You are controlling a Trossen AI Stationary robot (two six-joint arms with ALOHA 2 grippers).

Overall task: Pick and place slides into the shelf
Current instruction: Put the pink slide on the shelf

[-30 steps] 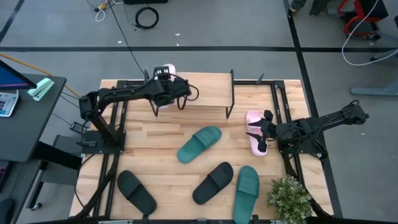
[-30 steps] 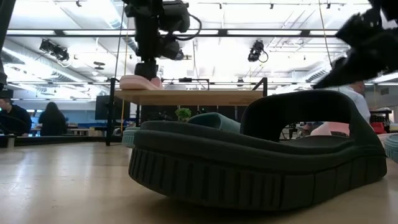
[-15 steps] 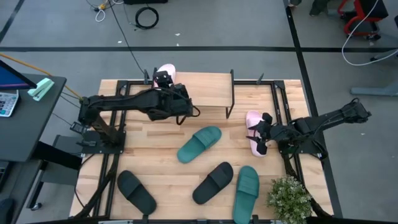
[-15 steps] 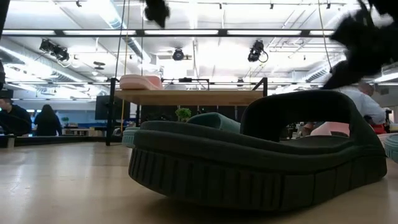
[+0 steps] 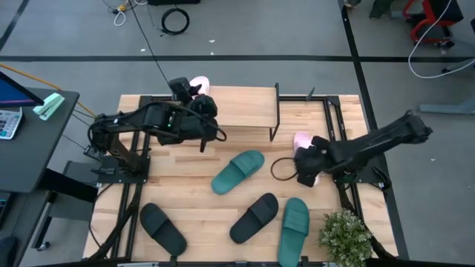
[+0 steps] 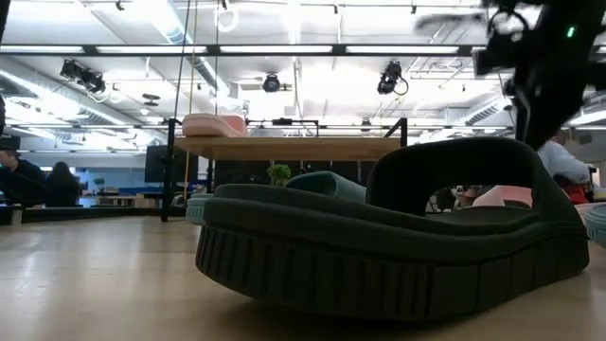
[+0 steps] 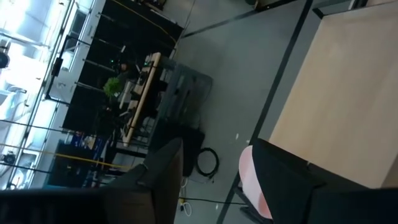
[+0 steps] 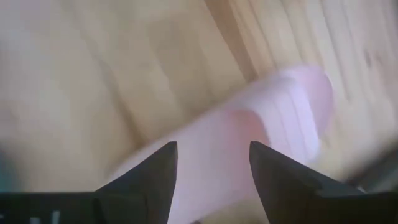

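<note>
While one pink slide (image 5: pixel 199 86) tops the shelf (image 5: pixel 245 107), five lie below.

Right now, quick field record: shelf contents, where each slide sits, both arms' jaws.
shelf: one pink slide on its left end
other pink slide: on the table at the right, partly under the right gripper
teal slides: one mid-table, one at the near edge
black slides: one near left, one near centre
left gripper: jaws open, empty, by the shelf's left end
right gripper: jaws open, over the pink slide on the table, not closed on it
plant: near right corner
</note>
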